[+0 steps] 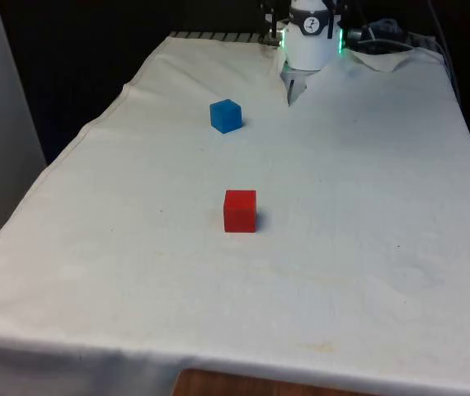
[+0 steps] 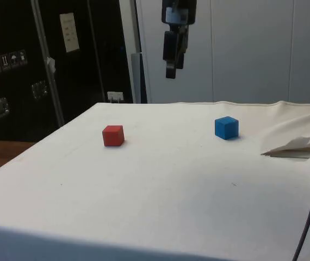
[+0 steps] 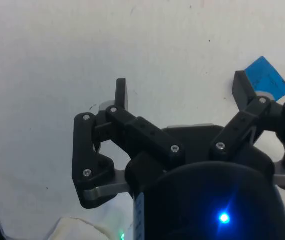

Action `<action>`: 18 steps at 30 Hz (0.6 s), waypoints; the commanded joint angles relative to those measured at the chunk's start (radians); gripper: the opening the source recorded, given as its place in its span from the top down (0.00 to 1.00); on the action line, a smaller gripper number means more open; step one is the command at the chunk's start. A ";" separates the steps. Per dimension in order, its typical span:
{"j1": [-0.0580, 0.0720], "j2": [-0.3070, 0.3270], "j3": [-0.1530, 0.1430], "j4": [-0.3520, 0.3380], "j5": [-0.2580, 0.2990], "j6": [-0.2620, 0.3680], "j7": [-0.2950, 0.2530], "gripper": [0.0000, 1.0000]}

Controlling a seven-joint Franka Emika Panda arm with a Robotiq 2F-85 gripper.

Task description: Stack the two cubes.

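Fingers (image 3: 180, 90): spread wide, nothing held, raised high above counter (image 1: 367, 272).
Blue cube (image 1: 226, 115): set well apart from red cube (image 1: 240, 210).
Risk: off-centre descent; cube is nudged aside, grasp missed.

Light is even and fairly bright across the white cloth (image 1: 342, 247), coming from above — shadows are short and soft. The red cube (image 1: 240, 210) throws a faint shadow towards the front view's right, and the blue cube (image 1: 226, 115) does the same. The cloth near the front edge is close to washed out, with little texture. The background curtains are very dark. In the side view the dark cabinets (image 2: 13, 70) carry faint reflections. In the wrist view the cloth looks greyish and the fingers (image 3: 121, 92) — near the lens — look soft-edged.
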 commanded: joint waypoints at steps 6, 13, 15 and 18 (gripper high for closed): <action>-0.008 -0.002 -0.003 -0.006 -0.007 -0.002 -0.004 0.00; -0.010 0.002 -0.010 -0.008 -0.006 -0.001 -0.014 0.00; -0.010 0.007 -0.014 -0.003 -0.004 0.001 -0.019 0.00; -0.009 0.005 -0.014 -0.004 -0.001 0.000 -0.020 0.00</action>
